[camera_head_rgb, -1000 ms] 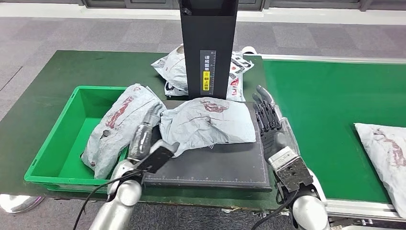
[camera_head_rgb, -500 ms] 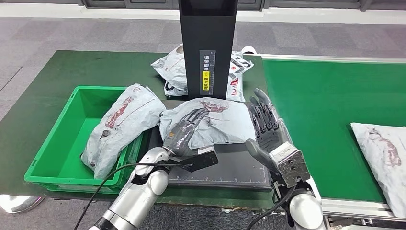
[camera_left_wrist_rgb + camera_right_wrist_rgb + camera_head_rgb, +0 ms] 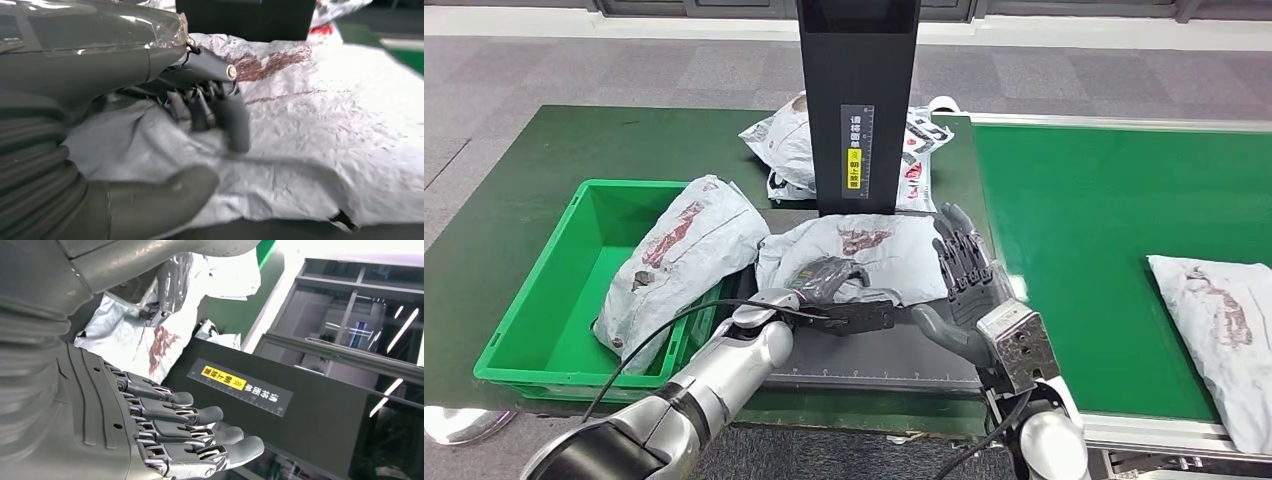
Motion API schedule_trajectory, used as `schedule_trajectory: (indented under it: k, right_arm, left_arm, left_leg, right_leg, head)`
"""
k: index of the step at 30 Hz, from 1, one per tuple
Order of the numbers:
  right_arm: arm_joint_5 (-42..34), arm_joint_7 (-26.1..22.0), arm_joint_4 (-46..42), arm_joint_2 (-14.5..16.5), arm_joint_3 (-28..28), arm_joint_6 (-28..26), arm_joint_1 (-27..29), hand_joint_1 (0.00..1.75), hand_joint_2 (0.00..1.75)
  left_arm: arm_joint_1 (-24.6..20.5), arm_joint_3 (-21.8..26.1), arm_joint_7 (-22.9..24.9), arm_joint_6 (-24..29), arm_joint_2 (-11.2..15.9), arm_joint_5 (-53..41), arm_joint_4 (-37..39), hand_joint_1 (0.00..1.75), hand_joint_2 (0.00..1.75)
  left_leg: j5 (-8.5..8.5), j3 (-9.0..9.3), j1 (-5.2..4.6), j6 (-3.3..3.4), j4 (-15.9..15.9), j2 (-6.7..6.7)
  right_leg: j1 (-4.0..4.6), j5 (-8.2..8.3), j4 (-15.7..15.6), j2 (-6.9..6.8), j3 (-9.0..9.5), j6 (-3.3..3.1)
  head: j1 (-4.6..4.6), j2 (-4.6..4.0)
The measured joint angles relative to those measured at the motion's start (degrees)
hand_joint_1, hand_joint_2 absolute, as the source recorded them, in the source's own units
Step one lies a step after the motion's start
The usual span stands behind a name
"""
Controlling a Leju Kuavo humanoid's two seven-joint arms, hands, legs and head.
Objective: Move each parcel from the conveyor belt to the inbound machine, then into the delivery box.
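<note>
Your parcel (image 3: 864, 255) lay on the inbound machine's platform (image 3: 894, 350), soft, crinkly and probably light. Left hand (image 3: 829, 280) fingers curled into its near edge; right hand (image 3: 969, 275) spread flat beside it, holding nothing.

Parcel (image 3: 864, 255) on scale plate (image 3: 894, 350), btwn both hands; bin (image 3: 534, 320) w/ parcel left; belt (image 3: 1114, 230) right; tower (image 3: 857, 100) behind.

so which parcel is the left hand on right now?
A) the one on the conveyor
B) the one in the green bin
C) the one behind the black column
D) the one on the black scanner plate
D: the left hand rests, fingers curled, on the grey parcel lying on the black scanner plate.
</note>
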Motion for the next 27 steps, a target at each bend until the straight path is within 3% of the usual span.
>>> schedule_trajectory:
  k: [19,22,27]
  right_arm:
    - [-0.7,-1.4,-2.9,0.3,-1.0,3.7,2.5,0.0,1.75]
    - [-0.7,-1.7,-3.6,0.3,-1.4,4.1,3.2,0.0,1.75]
    - [-0.3,-2.1,-5.8,0.4,-2.3,3.9,5.3,0.0,1.75]
  left_arm:
    - [-2.7,0.0,-0.4,1.0,-0.2,-1.7,5.9,1.75,1.75]
    - [-2.8,0.0,-0.4,3.2,-0.3,-2.3,6.0,1.75,1.75]
    - [-3.2,0.4,-1.6,11.4,-0.4,-0.6,2.1,1.75,1.75]
  left_leg:
    - [0.01,0.0,0.0,-0.01,0.0,0.0]
    - [0.01,0.0,0.0,-0.01,0.0,0.0]
    - [0.02,-0.03,0.0,0.0,0.0,-0.03]
  right_leg:
    - [0.0,0.0,0.0,0.0,0.0,0.0]
    - [0.0,0.0,0.0,0.0,-0.01,0.0]
    - [0.0,0.0,0.0,-0.04,-0.01,0.0]
  head:
    - [-0.01,0.0]
    - [0.0,0.0]
    - [0.0,0.0]
